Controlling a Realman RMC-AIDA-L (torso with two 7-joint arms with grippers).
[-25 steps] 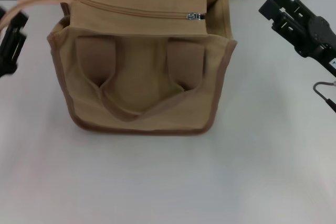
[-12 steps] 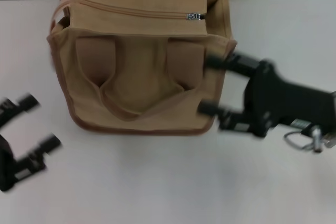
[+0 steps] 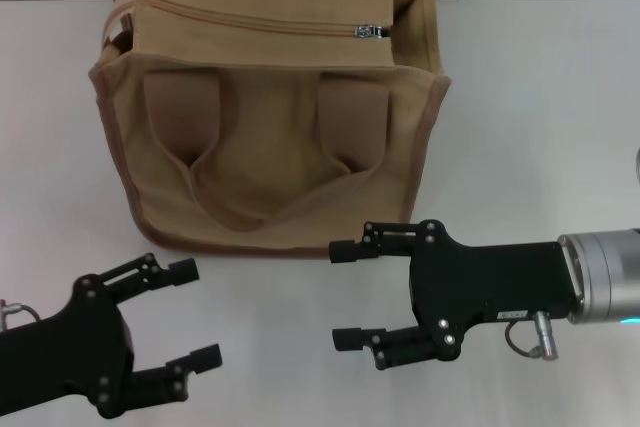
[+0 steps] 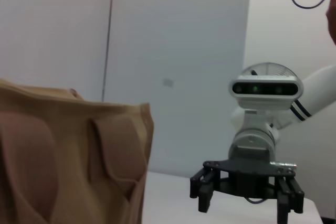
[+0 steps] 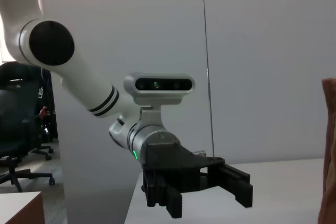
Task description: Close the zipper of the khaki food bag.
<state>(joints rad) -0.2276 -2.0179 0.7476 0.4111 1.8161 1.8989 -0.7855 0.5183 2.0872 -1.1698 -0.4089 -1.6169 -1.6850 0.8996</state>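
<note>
The khaki food bag [image 3: 270,137] stands at the back middle of the white table, its front handle loop hanging down its front face. The zipper [image 3: 250,17] runs along the bag's top, with the silver slider [image 3: 372,32] near the right end. My left gripper [image 3: 197,312] is open and empty, low in front of the bag's left corner. My right gripper [image 3: 342,294] is open and empty just in front of the bag's right front edge, fingers pointing left. The left wrist view shows the bag [image 4: 68,156] and the right gripper [image 4: 244,205]. The right wrist view shows the left gripper [image 5: 205,198].
The white table [image 3: 540,147] spreads to the right of the bag and in front of it. A grey wall stands behind. A small cable loop [image 3: 520,339] hangs under my right wrist. The bag's edge [image 5: 329,145] shows in the right wrist view.
Both arms have swung from beside the bag's top down to the table in front of it. The handle loop stretched toward the left gripper has dropped back onto the bag.
</note>
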